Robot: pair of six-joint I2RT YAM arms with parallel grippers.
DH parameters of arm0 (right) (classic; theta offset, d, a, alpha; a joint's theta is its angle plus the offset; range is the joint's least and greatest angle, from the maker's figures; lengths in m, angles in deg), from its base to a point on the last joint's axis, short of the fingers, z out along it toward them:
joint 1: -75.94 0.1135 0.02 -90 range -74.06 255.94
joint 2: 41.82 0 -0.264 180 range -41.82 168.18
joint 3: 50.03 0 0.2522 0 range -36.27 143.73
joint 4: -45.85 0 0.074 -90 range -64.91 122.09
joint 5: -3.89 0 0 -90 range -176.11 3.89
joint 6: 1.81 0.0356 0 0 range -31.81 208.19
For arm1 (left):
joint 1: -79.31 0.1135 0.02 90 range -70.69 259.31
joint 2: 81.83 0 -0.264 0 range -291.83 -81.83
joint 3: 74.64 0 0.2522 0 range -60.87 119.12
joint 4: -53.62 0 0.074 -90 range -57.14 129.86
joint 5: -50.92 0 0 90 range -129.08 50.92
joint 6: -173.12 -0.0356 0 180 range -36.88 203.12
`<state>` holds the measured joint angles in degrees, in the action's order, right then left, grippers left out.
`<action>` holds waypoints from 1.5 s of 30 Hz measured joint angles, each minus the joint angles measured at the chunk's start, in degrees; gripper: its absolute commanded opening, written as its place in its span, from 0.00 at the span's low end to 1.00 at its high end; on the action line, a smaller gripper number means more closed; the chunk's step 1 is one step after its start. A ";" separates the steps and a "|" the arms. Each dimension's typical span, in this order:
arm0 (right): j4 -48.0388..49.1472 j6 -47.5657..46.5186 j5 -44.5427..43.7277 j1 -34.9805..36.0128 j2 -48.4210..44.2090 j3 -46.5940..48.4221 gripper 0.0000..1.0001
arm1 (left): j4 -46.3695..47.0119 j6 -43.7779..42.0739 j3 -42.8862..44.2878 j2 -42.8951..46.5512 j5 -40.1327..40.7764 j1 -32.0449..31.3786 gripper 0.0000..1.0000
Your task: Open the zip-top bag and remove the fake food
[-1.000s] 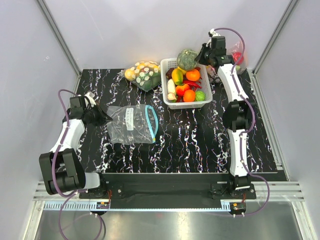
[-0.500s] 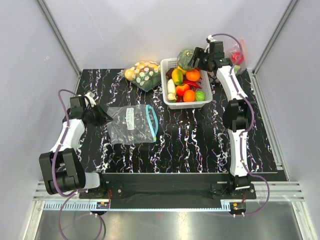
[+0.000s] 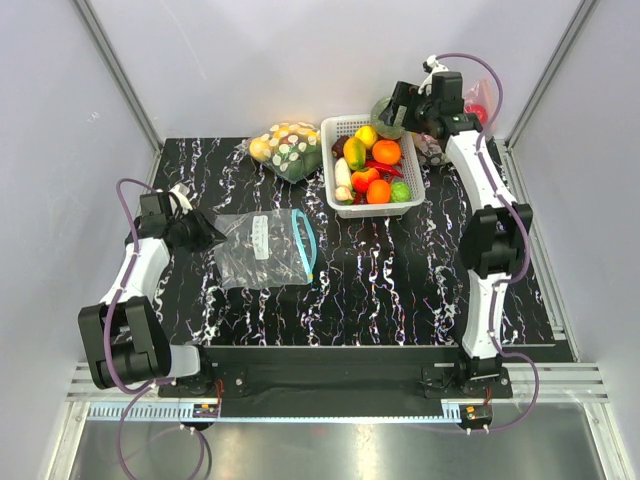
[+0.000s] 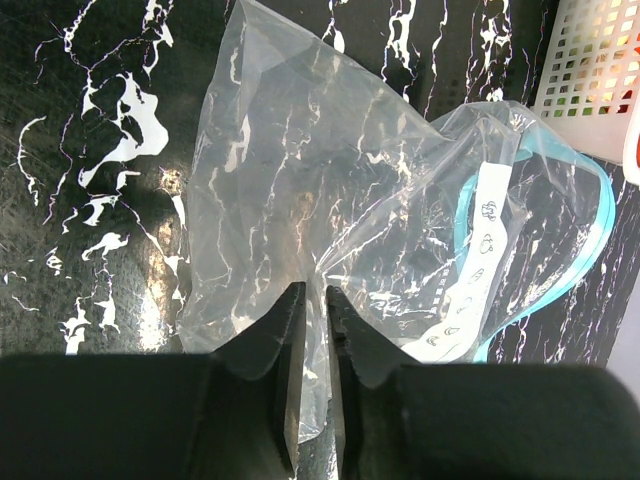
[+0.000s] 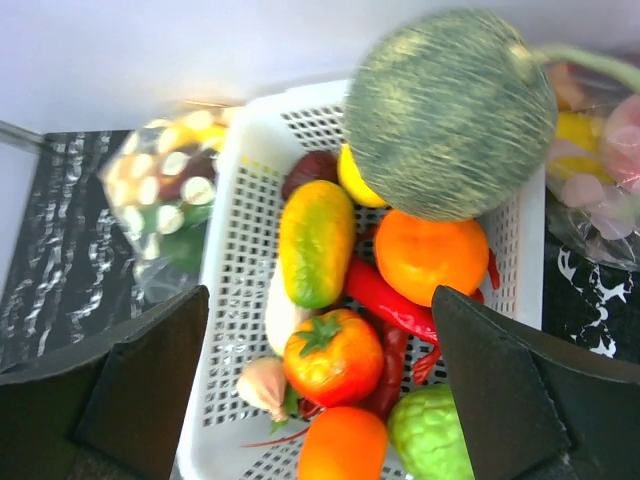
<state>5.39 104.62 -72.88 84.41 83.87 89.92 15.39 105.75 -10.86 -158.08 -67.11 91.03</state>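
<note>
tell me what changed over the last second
The right arm swung its elbow outward to the right; the right gripper is wide open over the white basket. The dark green ball shifted from the basket's far edge toward its far right corner, uncovering a yellow piece; it is not gripped. Unchanged: the left gripper pinching the zip-top bag.

The top camera looked down over the whole counter (image 3: 400, 285). The left wrist camera faced the zip-top bag (image 4: 330, 190) closely, the right one the basket (image 5: 238, 235); the top view shared both.
</note>
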 measured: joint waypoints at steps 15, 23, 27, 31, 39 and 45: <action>3.52 -0.26 1.18 0.00 -19.45 -21.22 1.00 | 0.09 -0.85 0.00 0.02 -0.39 0.00 0.54; 4.87 -0.09 -1.16 0.00 -37.90 -40.19 1.00 | -0.22 -1.33 0.00 3.30 -0.15 0.00 0.96; 4.72 0.44 -3.61 0.00 -47.71 -49.13 1.00 | -0.68 -1.42 0.00 8.52 1.14 0.00 0.99; 3.17 2.03 -6.14 0.00 -55.87 -56.52 1.00 | -2.43 -1.49 0.31 13.44 3.32 0.00 0.99; -1.75 3.96 -9.29 0.00 -67.28 -64.78 1.00 | -6.80 -1.68 2.58 17.64 8.20 0.00 0.99; -3.23 3.89 -9.79 0.00 -71.21 -65.61 1.00 | -10.38 -2.60 6.01 18.95 12.33 0.00 0.99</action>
<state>2.16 108.51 -82.67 84.41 12.66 24.30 5.01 103.15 -4.84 -139.13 -54.78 91.03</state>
